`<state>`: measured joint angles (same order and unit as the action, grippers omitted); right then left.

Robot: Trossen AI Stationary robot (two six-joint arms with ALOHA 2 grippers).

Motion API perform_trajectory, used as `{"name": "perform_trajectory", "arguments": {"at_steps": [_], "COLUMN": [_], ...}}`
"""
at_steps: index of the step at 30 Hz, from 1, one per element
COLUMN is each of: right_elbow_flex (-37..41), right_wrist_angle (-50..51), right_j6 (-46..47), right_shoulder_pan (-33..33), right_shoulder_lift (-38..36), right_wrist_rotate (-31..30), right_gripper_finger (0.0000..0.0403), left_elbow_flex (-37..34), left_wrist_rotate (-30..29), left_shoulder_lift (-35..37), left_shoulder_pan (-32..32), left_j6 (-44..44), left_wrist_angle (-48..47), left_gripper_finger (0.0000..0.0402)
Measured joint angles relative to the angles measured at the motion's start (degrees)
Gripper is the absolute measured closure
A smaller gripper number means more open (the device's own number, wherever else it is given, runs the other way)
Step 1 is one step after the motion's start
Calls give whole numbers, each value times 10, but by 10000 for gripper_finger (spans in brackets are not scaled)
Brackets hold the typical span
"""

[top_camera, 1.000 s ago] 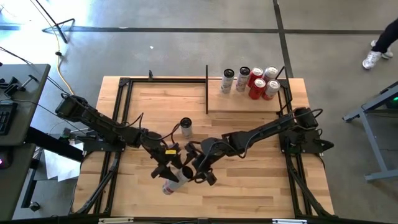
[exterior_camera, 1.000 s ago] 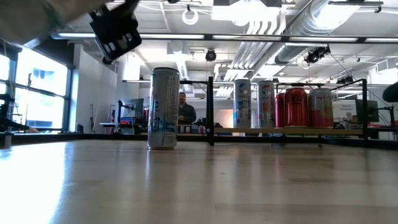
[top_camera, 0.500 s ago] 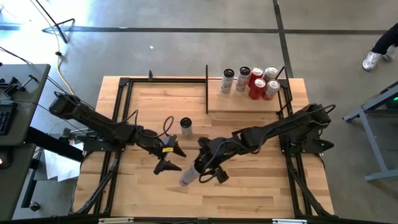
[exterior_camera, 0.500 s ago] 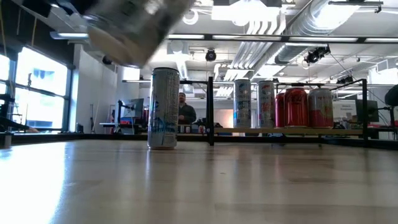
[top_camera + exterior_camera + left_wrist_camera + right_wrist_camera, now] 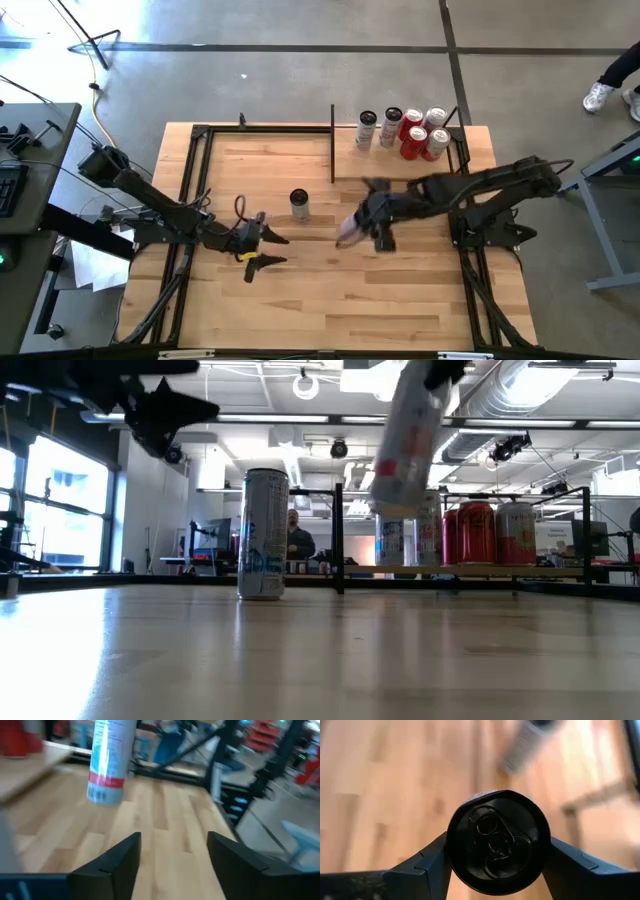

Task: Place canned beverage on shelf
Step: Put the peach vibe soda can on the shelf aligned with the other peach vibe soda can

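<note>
My right gripper is shut on a white slim can with a red band, held in the air over the table's middle; the can also shows in the low view and the left wrist view. A second slim can stands upright on its base on the planked table. The pale wood shelf at the far right carries several cans. My left gripper is open and empty, left of the standing can. My right gripper pinches the can between its two fingers, on opposite sides of the wall just below its top end. The wrist view looks down onto the lid and pull tab. The can is lifted clear of the table and hangs tilted below the fingers.
Black metal bars edge the shelf and frame the table. The standing can lies between the two grippers' sides. A person walks on the floor beyond the far right corner, and another shows in the room behind.
My right gripper has carried the can up and away from the near middle of the table, toward the far right and the shelf; the can now hangs tilted. My left gripper has come away from the can and moved a little toward the table's far side.
</note>
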<state>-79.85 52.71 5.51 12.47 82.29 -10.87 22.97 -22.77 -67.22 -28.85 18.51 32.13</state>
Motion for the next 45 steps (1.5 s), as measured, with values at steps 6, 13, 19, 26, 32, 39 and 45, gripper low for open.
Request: {"name": "perform_trajectory", "arguments": {"at_steps": [6, 13, 19, 26, 32, 39, 45], "right_elbow_flex": [0, 0, 0, 0, 0, 1, 1], "right_wrist_angle": [99, 157, 167, 170, 144, 117, 96], "right_j6": [6, -44, -120, -210, -258, -299, -314], "right_shoulder_pan": [-92, -193, -262, -364, -449, -492, -515], "right_shoulder_lift": [-32, -41, -41, -40, -37, -12, 14], "right_wrist_rotate": [-26, -26, -24, -24, 36, 72, 90], "right_gripper_finger": [166, 166, 166, 166, 166, 166, 166], "left_elbow_flex": [-54, -82, -93, -93, -93, -93, -93], "left_wrist_rotate": [-65, -85, -95, -96, -96, -96, -96], "left_shoulder_lift": [8, 52, 91, 100, 100, 99, 99], "left_shoulder_pan": [-4, -4, -4, -4, -5, -5, -5], "left_j6": [-12, -57, -80, -87, -84, -86, -84], "left_wrist_angle": [93, 102, 98, 98, 98, 98, 98], "left_gripper_finger": [249, 339, 396, 390, 396, 401, 401]}}
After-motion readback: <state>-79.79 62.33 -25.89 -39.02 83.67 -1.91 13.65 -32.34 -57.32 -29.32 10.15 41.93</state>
